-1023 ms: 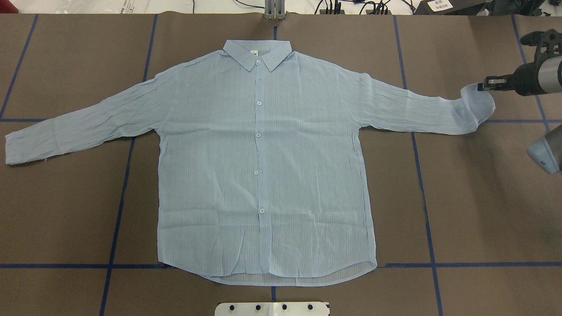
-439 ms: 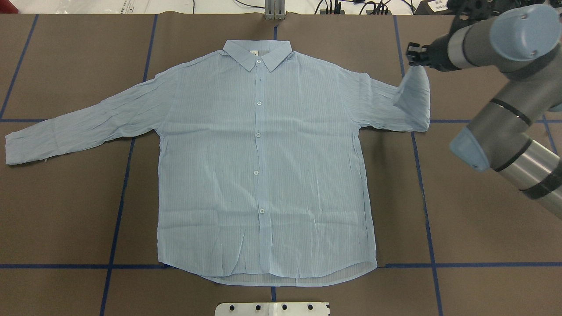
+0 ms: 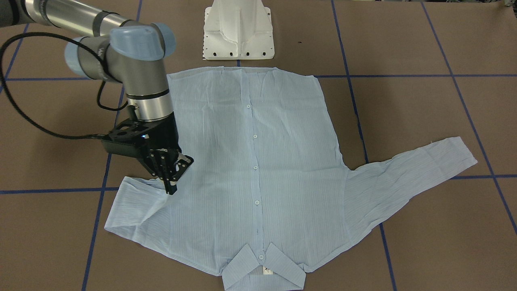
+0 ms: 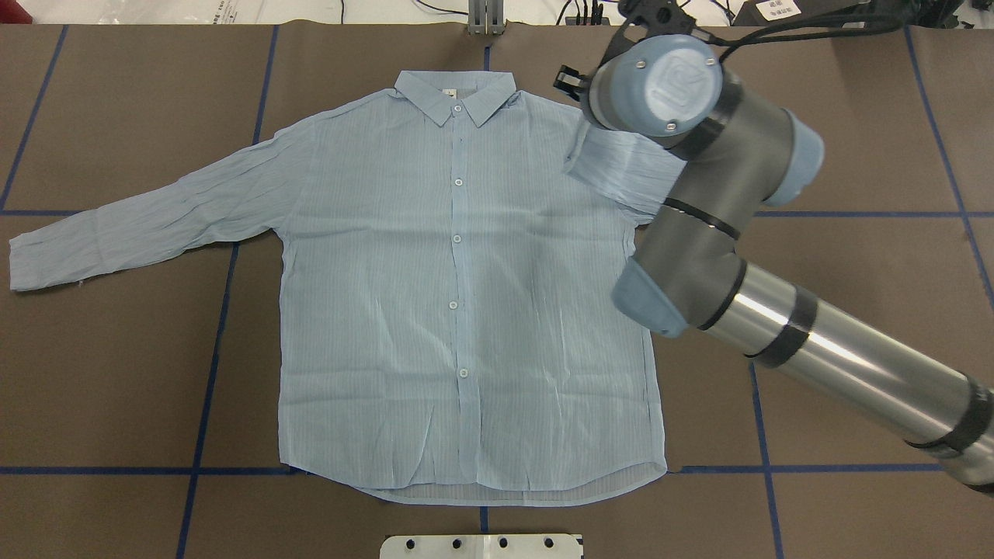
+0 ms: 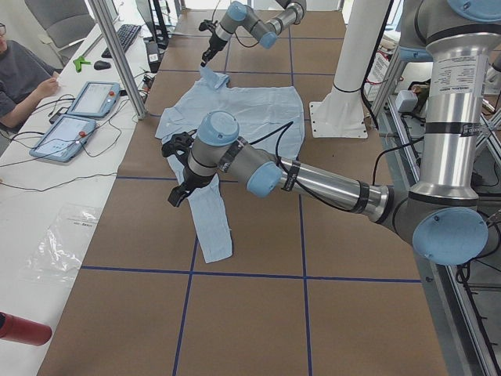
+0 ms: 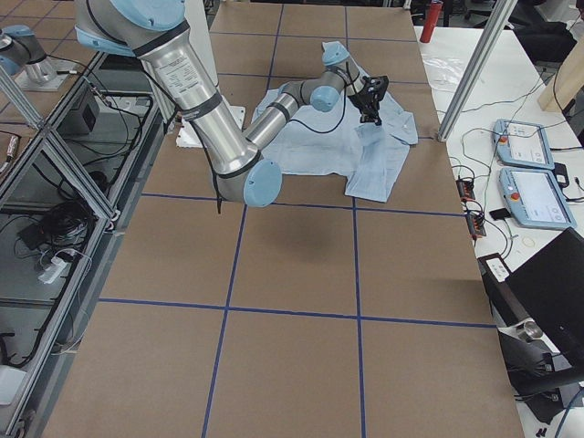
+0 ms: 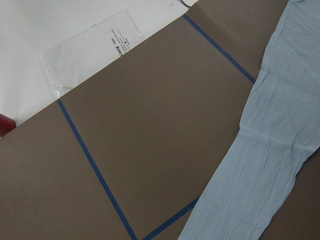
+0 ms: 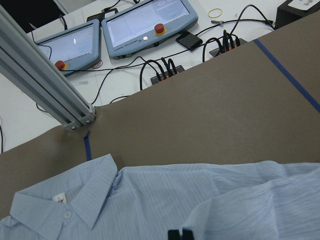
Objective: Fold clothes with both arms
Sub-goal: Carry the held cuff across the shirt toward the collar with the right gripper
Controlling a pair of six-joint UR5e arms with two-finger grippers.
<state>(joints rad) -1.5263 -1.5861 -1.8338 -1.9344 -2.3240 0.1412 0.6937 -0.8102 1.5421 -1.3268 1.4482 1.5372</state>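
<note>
The brown table carries the pale-blue shirt. It lies flat with the buttons up, and in the overhead view the collar is at 12 o'clock and the hem at 6 o'clock. The right arm reaches in from 4 o'clock and covers the shoulder on that side. The left arm shows only in the view from the table's end, where it hangs above the other sleeve. This sleeve lies stretched out flat toward 9 o'clock.

The 3 o'clock sleeve is doubled back on itself. Its long axis runs from the fold at 3 o'clock to the cuff, at about 1 o'clock from the shirt's middle. The cuff is directly under the right gripper, whose jaws are pressed together on one corner of it. The fingertips show almost no gap. I judge that the coming move should carry the cuff toward 9 o'clock, along this axis, and the right arm is clearly the nearer one. For the left gripper the jaws are wide apart.
</note>
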